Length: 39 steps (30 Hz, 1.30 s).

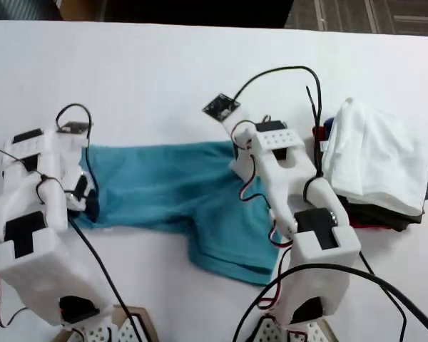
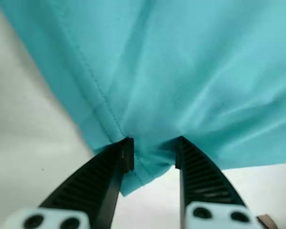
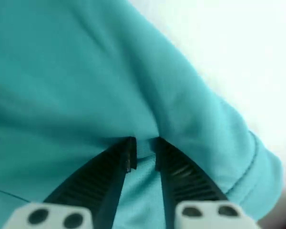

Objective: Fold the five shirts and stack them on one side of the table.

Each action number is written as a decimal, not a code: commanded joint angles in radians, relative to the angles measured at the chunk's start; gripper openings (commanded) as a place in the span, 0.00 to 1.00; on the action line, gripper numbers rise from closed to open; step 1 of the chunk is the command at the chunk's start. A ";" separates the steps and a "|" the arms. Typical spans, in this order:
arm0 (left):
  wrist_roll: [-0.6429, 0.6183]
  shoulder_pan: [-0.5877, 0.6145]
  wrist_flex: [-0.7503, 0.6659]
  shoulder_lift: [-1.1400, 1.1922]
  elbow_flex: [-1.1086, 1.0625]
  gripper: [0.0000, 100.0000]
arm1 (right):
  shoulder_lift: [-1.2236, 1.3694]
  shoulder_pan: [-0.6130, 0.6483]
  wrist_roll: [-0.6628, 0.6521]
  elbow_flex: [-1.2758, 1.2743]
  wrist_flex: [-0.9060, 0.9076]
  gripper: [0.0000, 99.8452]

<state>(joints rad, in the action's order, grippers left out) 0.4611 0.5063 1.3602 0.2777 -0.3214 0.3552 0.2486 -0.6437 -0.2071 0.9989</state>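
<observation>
Left gripper [image 2: 154,153] sat near the table's [image 1: 164,64] left edge, jaws part-closed on a bunched corner of the teal shirt's [image 1: 164,185] hem. The shirt lay spread across the middle of the table with one sleeve trailing toward the near edge. At its right end the right gripper [image 3: 144,151] had its jaws nearly shut on a thin pinch of cloth, just beside the stack [image 1: 374,160] of folded shirts at the right edge. Cloth looked light, limp and quick to sag or wrinkle, so probably best taken at stitched hems or corners, both ends lifted together.
</observation>
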 commanded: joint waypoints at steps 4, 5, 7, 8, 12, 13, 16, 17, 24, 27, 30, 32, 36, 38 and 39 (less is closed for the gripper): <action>0.037 0.055 0.021 -0.043 0.067 0.18 | -0.163 -0.025 0.000 0.032 0.065 0.09; 0.032 0.052 0.043 -0.044 0.091 0.18 | -0.188 -0.016 0.000 0.032 0.068 0.09; 0.029 0.037 0.101 -0.044 0.151 0.18 | -0.225 -0.001 0.000 0.031 0.093 0.09; 0.028 0.028 0.130 -0.044 0.182 0.18 | -0.240 0.010 -0.002 0.028 0.104 0.09; 0.028 0.020 0.232 -0.044 0.308 0.18 | -0.252 0.033 -0.002 0.025 0.147 0.09; 0.028 0.020 0.253 -0.044 0.340 0.18 | -0.252 0.036 -0.002 0.023 0.163 0.09; 0.028 0.020 0.296 -0.043 0.433 0.18 | -0.260 0.073 -0.009 -0.020 0.213 0.09; 0.021 0.020 0.302 -0.038 0.460 0.18 | -0.263 0.091 -0.031 -0.043 0.223 0.09; -0.048 0.008 0.267 -0.032 0.499 0.18 | -0.285 0.165 -0.143 -0.192 0.239 0.10; -0.051 0.000 0.253 -0.012 0.492 0.18 | -0.366 0.193 -0.183 -0.272 0.239 0.10; -0.052 -0.012 0.253 0.058 0.510 0.18 | -0.481 0.232 -0.192 -0.350 0.240 0.10; -0.080 -0.012 0.233 0.118 0.532 0.18 | -0.564 0.263 -0.190 -0.399 0.252 0.10; -0.092 -0.012 0.216 0.232 0.608 0.18 | -0.702 0.358 -0.189 -0.505 0.315 0.10; -0.094 -0.012 0.222 0.270 0.659 0.18 | -0.753 0.406 -0.184 -0.568 0.320 0.10; -0.094 -0.012 0.224 0.285 0.680 0.18 | -0.769 0.427 -0.183 -0.598 0.314 0.10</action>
<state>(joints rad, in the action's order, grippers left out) 0.3782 0.5048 1.5842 0.5447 0.2708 -0.3199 0.6214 -0.8278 -0.7503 1.3057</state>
